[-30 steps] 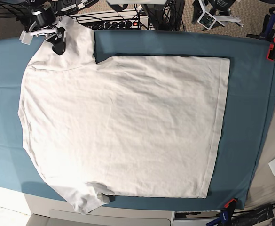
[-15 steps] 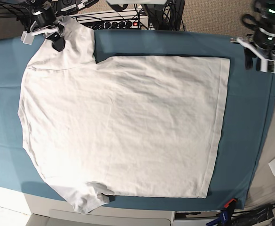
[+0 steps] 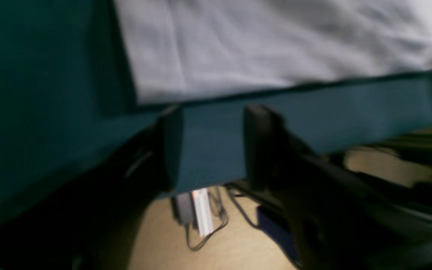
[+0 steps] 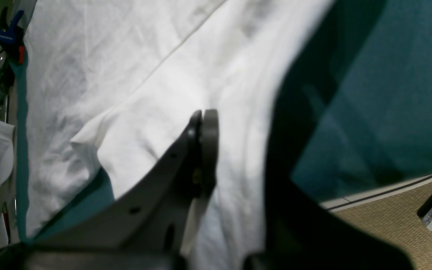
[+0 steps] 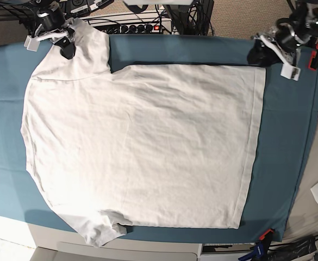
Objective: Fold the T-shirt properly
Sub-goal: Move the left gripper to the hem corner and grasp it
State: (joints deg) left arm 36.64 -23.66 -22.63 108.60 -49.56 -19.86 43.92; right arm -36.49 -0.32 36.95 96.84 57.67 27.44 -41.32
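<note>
No fold shows yet. In the base view the shirt (image 5: pixel 142 147) lies spread flat on the teal cloth (image 5: pixel 289 136) that covers the surface, hem toward the right of the picture, one sleeve at the upper left corner and the other at the lower edge. The right end effector (image 5: pixel 66 46) sits on the upper sleeve; the left end effector (image 5: pixel 258 57) hovers just beside the hem's upper corner — apart from it, as far as this view tells.

In the left wrist view the two fingers (image 3: pixel 261 146) stand well apart with only teal cloth between them; the shirt's corner (image 3: pixel 152 90) lies just beyond the tips, not touched. Nothing is held there.

In the right wrist view the fingers (image 4: pixel 204 127) are pressed together over the white sleeve (image 4: pixel 156 112). Whether fabric is pinched between them cannot be told.

By my reading, the work is at its start — one corner about to be gripped, every fold left to do.
</note>
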